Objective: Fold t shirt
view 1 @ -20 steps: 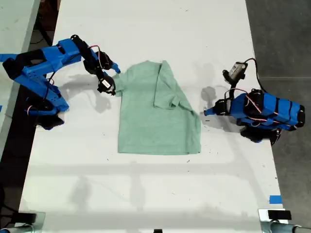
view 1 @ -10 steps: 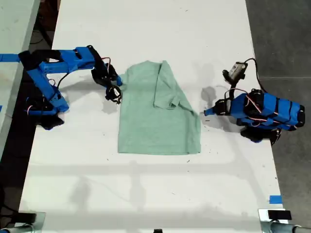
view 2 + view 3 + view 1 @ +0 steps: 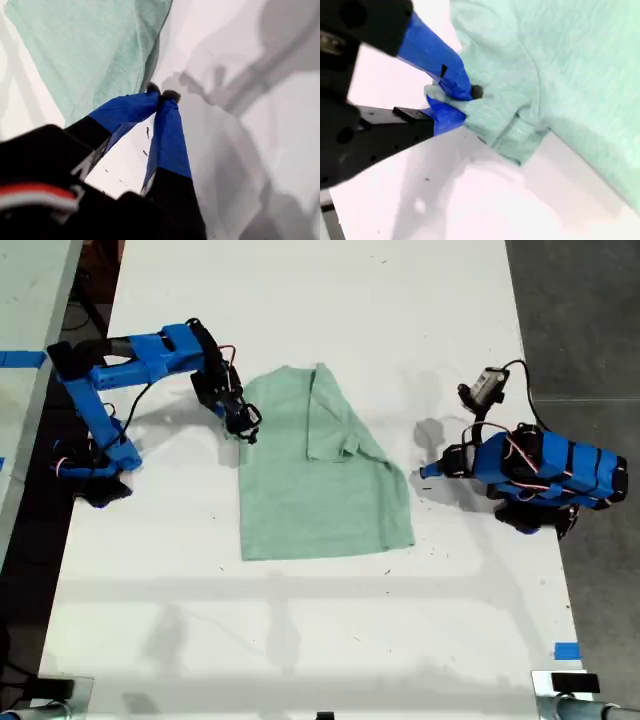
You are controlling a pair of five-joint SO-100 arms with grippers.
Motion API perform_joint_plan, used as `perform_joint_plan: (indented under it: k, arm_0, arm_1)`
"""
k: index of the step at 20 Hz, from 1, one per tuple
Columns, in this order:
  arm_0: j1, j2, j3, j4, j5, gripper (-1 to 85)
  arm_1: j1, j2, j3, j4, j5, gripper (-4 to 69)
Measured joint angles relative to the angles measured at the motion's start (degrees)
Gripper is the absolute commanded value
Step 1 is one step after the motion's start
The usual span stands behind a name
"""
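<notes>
- My second gripper (image 3: 452, 102) is clamped on the sleeve of the t shirt (image 3: 320, 470) at the exterior view's left; the rest of the shirt lies away toward that view's right.
- My first gripper (image 3: 161, 95), jaws together and empty, rests beside the shirt's other edge.
- Only the second wrist view shows the pinch.

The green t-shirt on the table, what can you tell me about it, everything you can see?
The t-shirt is small, plain and pale mint green, of soft, slightly heathered cloth. It lies on the white table, mostly flat, with the sleeve side nearer the exterior view's right already folded over its middle. My second hand is shut on its other sleeve, which bunches between the blue fingers. My first hand is closed on nothing, just beside the shirt's edge.
</notes>
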Motion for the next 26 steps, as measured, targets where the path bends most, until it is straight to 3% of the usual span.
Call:
perform_joint_plan:
  k: [3, 7, 11, 14, 17, 20, 26]
  arm_0:
    - [4.8, -4.0, -15.1, 1.3, 2.6, -0.1]
    - [14.2, -18.1, -35.9, 1.3, 12.0, -0.1]
    - [20.0, -26.4, -39.6, -0.9, 19.0, 1.8]
    - [21.4, -30.8, -39.7, -1.2, 20.2, 36.0]
    - [21.5, -32.3, -39.7, -2.4, 23.6, 27.6]
    - [21.5, -31.0, -39.7, -0.9, 22.9, 25.4]
    - [14.9, 2.2, -26.6, 9.1, 5.9, 17.7]
  arm_1:
    - [0.0, 0.0, 0.0, 0.0, 0.0, 1.7]
    - [0.0, 0.0, 0.0, 0.0, 0.0, 1.6]
    - [0.0, 0.0, 0.0, 0.0, 0.0, 1.6]
    - [0.0, 0.0, 0.0, 0.0, 0.0, 1.6]
    - [0.0, 0.0, 0.0, 0.0, 0.0, 1.6]
    - [0.0, 0.0, 0.0, 0.0, 0.0, 1.6]
    - [0.0, 0.0, 0.0, 0.0, 0.0, 1.5]
